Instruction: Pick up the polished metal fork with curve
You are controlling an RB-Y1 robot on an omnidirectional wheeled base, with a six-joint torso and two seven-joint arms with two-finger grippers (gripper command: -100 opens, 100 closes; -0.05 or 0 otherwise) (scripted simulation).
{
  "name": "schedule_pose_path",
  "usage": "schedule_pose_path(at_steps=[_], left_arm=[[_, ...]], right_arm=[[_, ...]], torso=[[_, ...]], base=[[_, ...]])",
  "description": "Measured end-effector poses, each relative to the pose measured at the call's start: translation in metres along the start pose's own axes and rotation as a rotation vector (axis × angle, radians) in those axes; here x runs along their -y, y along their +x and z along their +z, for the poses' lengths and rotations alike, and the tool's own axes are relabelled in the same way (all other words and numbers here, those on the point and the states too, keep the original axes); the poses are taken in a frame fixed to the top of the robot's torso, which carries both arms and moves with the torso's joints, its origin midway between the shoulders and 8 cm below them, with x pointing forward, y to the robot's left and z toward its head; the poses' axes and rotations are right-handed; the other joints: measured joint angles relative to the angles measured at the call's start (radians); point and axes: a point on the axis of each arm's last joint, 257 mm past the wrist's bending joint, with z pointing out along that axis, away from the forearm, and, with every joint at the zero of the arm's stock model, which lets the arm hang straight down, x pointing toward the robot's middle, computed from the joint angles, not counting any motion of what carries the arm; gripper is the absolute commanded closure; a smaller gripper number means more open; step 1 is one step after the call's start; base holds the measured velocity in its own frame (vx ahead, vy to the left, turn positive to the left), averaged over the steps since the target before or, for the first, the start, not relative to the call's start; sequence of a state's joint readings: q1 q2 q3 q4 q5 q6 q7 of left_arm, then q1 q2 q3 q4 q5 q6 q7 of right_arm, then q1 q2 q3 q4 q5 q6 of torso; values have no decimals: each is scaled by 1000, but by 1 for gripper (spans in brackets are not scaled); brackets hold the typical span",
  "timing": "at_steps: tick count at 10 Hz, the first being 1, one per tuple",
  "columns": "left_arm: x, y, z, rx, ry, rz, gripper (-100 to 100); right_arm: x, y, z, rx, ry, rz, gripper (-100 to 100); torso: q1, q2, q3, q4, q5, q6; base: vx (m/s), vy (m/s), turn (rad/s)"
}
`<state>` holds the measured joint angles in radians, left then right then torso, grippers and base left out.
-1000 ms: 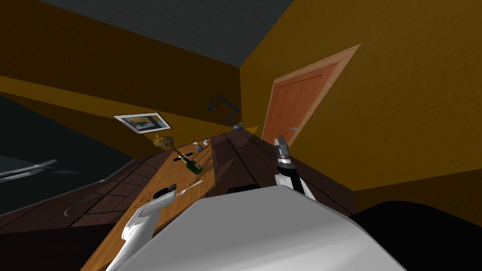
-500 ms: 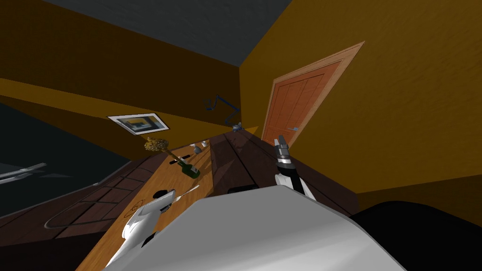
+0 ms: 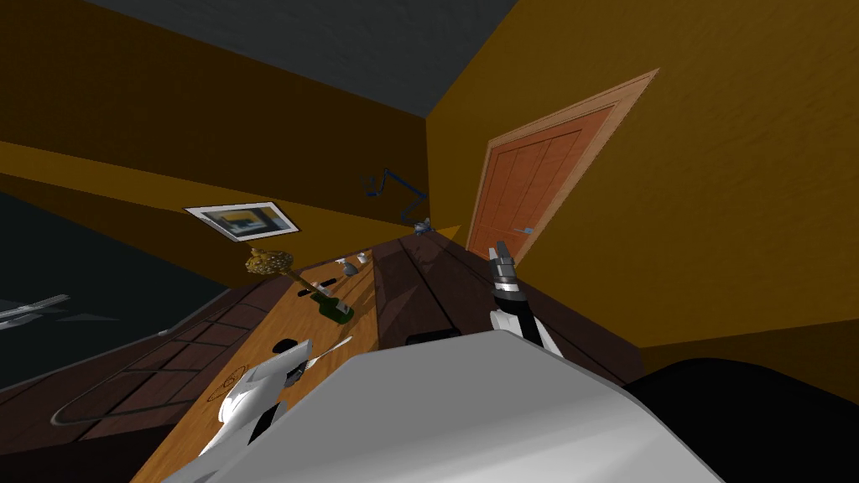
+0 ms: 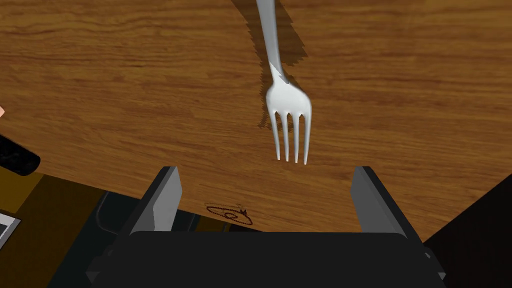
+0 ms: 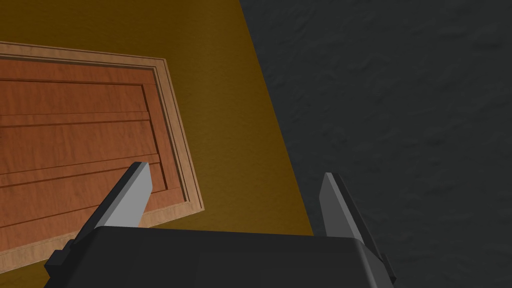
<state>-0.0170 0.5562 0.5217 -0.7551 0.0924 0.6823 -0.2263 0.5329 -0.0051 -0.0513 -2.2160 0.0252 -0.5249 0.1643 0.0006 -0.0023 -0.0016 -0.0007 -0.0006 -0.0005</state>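
Approach step: the left hand (image 4: 266, 171) hovered, fingers apart, above the fork (image 4: 289, 102) on the table (image 4: 125, 75); next, probably lowering astride its neck.

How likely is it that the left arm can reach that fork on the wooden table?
Probably yes. The left gripper hangs open over the wooden table, and the fork lies flat just beyond its fingertips, tines pointing toward it, with nothing between them.

A green bottle (image 3: 337, 309) of golden flowers (image 3: 268, 262) is sitting mid-bench (image 3: 362, 289); small grey cups (image 3: 351, 267) are sitting near its far edge.
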Motion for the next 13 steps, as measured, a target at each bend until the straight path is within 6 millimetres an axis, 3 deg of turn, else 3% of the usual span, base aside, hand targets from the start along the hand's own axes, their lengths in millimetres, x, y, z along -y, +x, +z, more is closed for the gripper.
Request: schedule_pose_path(at_steps=[8, 13], left_arm=[[-55, 15, 6, -61, -208, 12, -100], [-75, 21, 5, -87, -285, 20, -100]], right_arm=[[0, 0, 0, 0, 0, 0, 0], [0, 0, 0, 0, 0, 0, 0]], torso=[[2, 0, 0, 0, 0, 0], [1, 3, 2, 1, 0, 0]], base=[[63, 18, -3], [26, 15, 0]])
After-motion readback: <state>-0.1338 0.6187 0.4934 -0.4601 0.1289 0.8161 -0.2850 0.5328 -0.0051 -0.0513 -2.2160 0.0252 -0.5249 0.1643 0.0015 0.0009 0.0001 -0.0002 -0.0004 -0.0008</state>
